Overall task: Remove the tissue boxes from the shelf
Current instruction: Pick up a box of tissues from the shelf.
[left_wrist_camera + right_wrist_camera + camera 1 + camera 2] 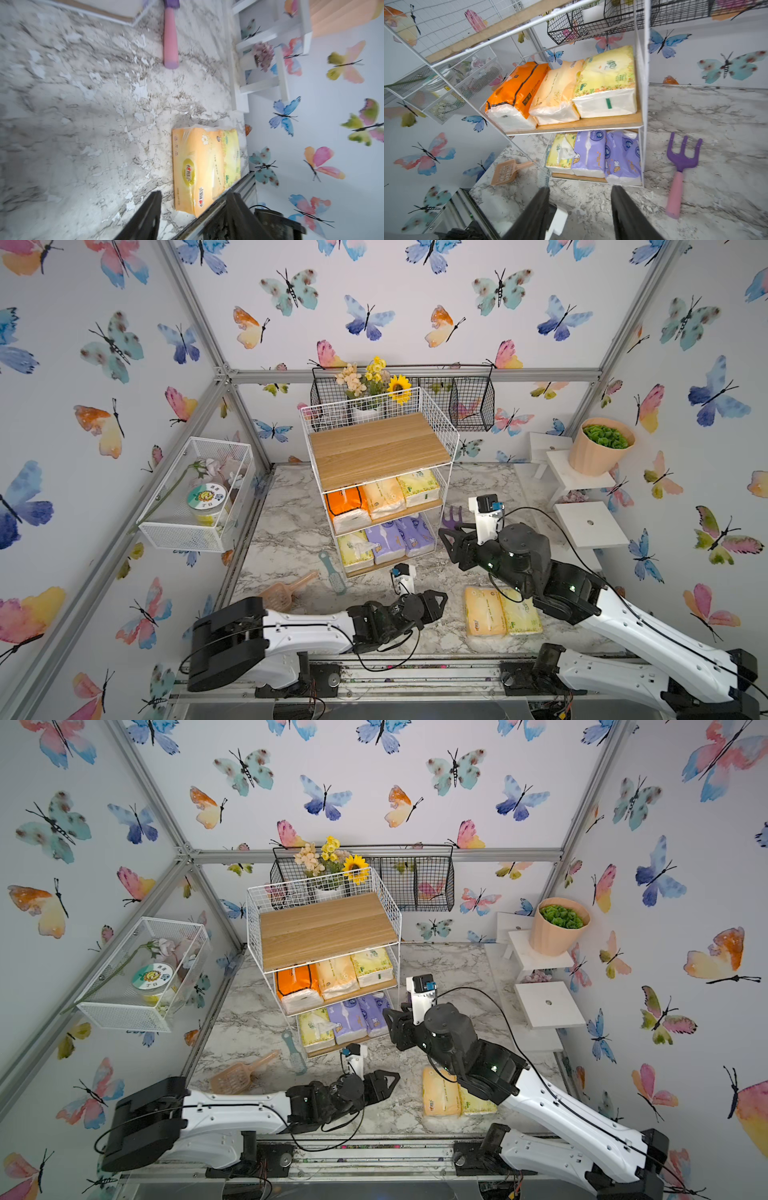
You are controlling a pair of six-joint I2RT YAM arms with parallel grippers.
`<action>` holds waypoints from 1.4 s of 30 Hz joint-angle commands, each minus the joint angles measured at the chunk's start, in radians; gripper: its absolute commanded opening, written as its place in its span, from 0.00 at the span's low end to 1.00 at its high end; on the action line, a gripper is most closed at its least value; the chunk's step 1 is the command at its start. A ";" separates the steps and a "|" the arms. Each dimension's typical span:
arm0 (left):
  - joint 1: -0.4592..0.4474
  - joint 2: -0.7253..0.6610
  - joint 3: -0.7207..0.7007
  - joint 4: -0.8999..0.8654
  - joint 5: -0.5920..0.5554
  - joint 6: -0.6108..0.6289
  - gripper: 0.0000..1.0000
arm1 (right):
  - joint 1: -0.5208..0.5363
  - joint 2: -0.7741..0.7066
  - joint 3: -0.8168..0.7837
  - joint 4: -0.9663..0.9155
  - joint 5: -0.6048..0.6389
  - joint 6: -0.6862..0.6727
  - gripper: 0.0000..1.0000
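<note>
The left gripper point(194, 195) jaws stand apart, empty. At the front, right of centre, the peach tissue pack point(193, 166) and the yellow-green tissue pack point(231, 158) lie touching on the surface point(83, 124).

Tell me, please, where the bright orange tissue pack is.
In both top views, the bright orange tissue pack lies leftmost on the middle board of the white wire shelf, beside the peach pack.

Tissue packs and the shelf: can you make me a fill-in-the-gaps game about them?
1. The shelf holds ___ tissue packs.
2. On its bottom board, the two packs beside the yellow one are ___.
3. On the table lie ___ packs, side by side.
4. The purple fork has a ___ handle.
Missing words: six, purple, two, pink.
</note>
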 commanded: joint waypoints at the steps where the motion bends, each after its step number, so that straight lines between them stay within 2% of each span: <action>1: 0.009 -0.171 -0.076 -0.154 -0.224 0.013 0.57 | 0.008 0.069 0.050 0.070 -0.155 -0.006 0.49; 6: 0.070 -0.438 -0.162 -0.355 -0.275 -0.044 0.58 | 0.014 0.169 0.080 0.179 -0.230 0.023 0.46; 10: 0.184 -0.598 -0.232 -0.477 -0.203 -0.133 0.58 | 0.026 0.251 0.109 0.260 -0.253 0.053 0.44; 15: 0.295 -0.756 -0.307 -0.539 -0.124 -0.198 0.58 | 0.041 0.322 0.139 0.342 -0.204 0.100 0.43; 32: 0.309 -0.895 -0.302 -0.699 -0.184 -0.243 0.59 | 0.101 0.508 0.189 0.538 -0.029 0.245 0.39; 42: 0.309 -0.931 -0.306 -0.734 -0.172 -0.257 0.59 | 0.104 0.582 0.260 0.542 0.011 0.266 0.37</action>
